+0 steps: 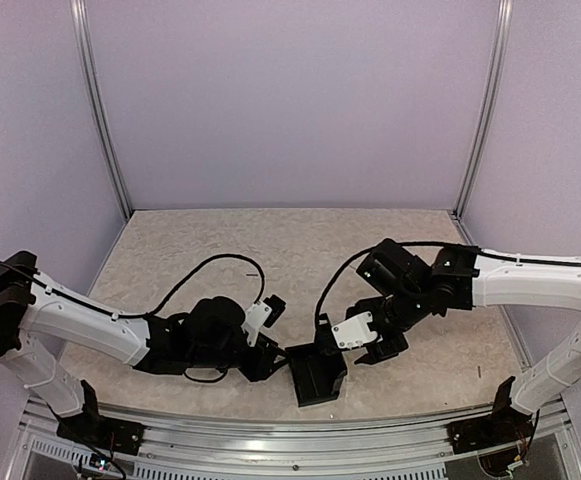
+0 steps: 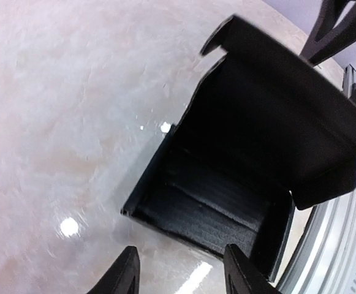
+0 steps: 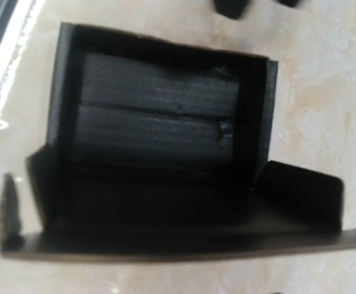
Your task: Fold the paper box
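The paper box [image 1: 317, 378] is matte black and stands on the table near the front edge, its tray formed and its lid flap raised. In the left wrist view the box [image 2: 227, 202] lies just beyond my left gripper [image 2: 184, 272], which is open and empty and touches nothing. My left gripper [image 1: 270, 358] is at the box's left side. My right gripper [image 1: 375, 348] is at the box's right, behind the raised lid, with its fingers [image 2: 334, 27] spread apart. In the right wrist view the box [image 3: 159, 122] fills the frame, with the lid flap [image 3: 184, 239] nearest.
The table's metal front rail [image 1: 290, 425] runs right beside the box and also shows in the left wrist view [image 2: 349, 245]. A black cable [image 1: 220, 262] loops over the table behind the left arm. Purple walls enclose the back and sides.
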